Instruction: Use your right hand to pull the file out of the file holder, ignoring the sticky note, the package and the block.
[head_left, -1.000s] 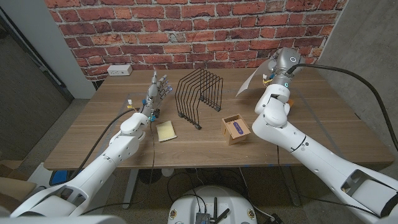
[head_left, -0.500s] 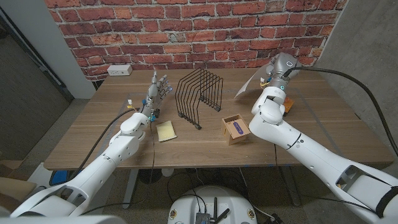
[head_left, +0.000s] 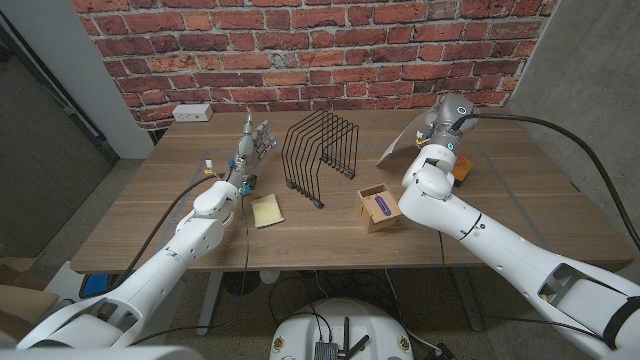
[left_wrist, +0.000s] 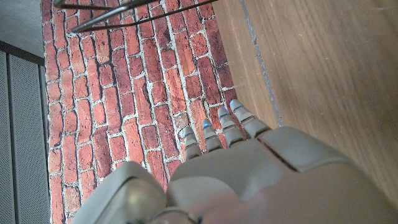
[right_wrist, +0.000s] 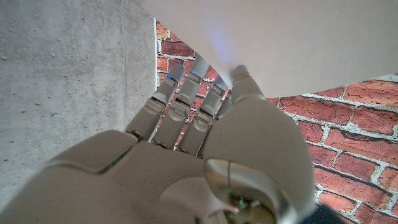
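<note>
File (head_left: 402, 140) tilts, low end toward holder (head_left: 322, 155), apparently pinched by right hand (right_wrist: 205, 118).

- File (head_left: 398, 147): pale sheet, out of holder, tilted w/ low edge near table, pinched in right hand (head_left: 432, 127).
- File holder (head_left: 322, 157): black wire rack, upright, mid-table, slots bare.

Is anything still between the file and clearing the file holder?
Nothing visible. The file is held by the right robot hand, already out of the file holder and off to its right, apart from the wire dividers.
</note>
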